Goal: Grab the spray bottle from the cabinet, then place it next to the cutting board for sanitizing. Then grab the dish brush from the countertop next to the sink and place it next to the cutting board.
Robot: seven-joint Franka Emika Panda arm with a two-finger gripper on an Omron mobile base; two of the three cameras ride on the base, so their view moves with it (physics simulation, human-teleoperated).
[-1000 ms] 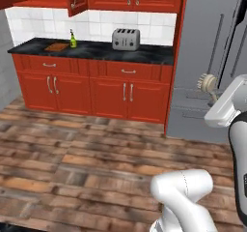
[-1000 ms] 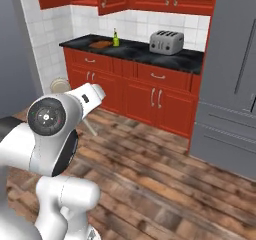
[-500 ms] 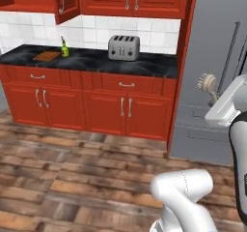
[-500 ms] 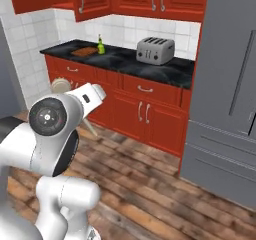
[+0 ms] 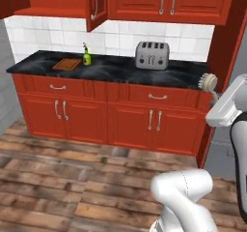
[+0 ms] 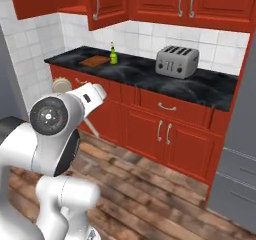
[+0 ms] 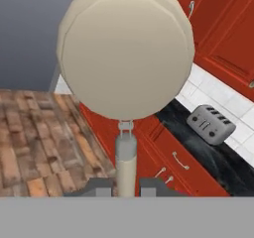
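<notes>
My gripper (image 7: 126, 187) is shut on the thin pale handle of the dish brush (image 7: 126, 48), whose round cream head looms large in the hand view. In the left base view the brush head (image 5: 209, 82) sticks up from the gripper (image 5: 215, 94) at the right end of the counter. The cutting board (image 5: 67, 64) lies far left on the black countertop (image 5: 116, 70), with the green spray bottle (image 5: 86, 56) upright just to its right. The red cabinet (image 5: 94, 6) above them has its door open. In the right base view I see the board (image 6: 93, 61) and the bottle (image 6: 113, 55).
A silver toaster (image 5: 151, 55) stands mid-counter, right of the bottle. Red base cabinets (image 5: 130, 120) with small handles run below the counter. A grey fridge front (image 6: 237, 169) rises on the right. Wooden floor (image 5: 72, 178) lies between me and the cabinets.
The base has driven closer and turned, so the whole counter looms larger and sits further right in the views. The brush stays gripped throughout.
</notes>
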